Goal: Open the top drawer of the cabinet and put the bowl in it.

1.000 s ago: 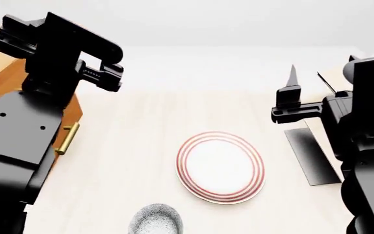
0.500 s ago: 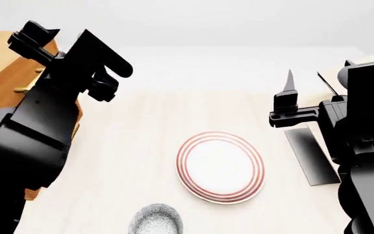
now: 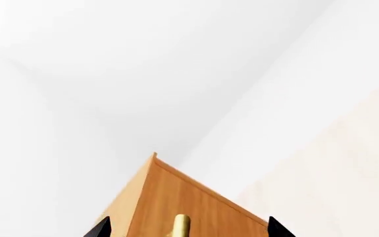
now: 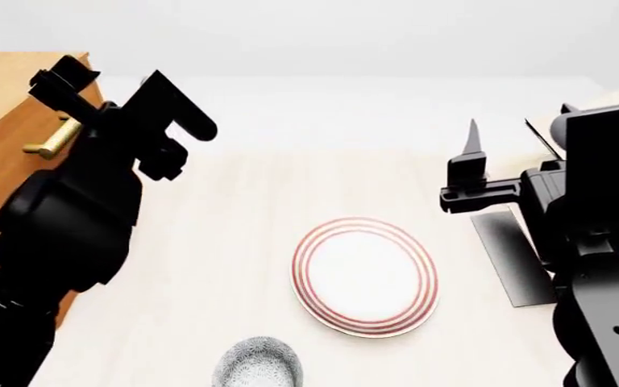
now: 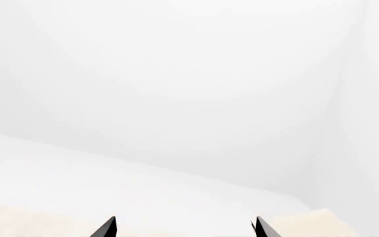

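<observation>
While both claws gape empty, the plate [image 4: 364,275] lies beside the bowl [image 4: 258,363].

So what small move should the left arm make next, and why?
Probably ease the left gripper forward until its open fingertips straddle the brass handle of the top drawer, then close. The wrist view shows the handle centred between the tips but not yet gripped, and the bowl waits on the table.

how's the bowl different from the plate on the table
The bowl is grey speckled outside; the plate is white with red rings at its rim. The bowl is deep and narrower; the plate is flat and wider. The bowl sits nearer the robot, cut by the head view's edge; the plate shows whole. Both are round and rest untouched on the table.
</observation>
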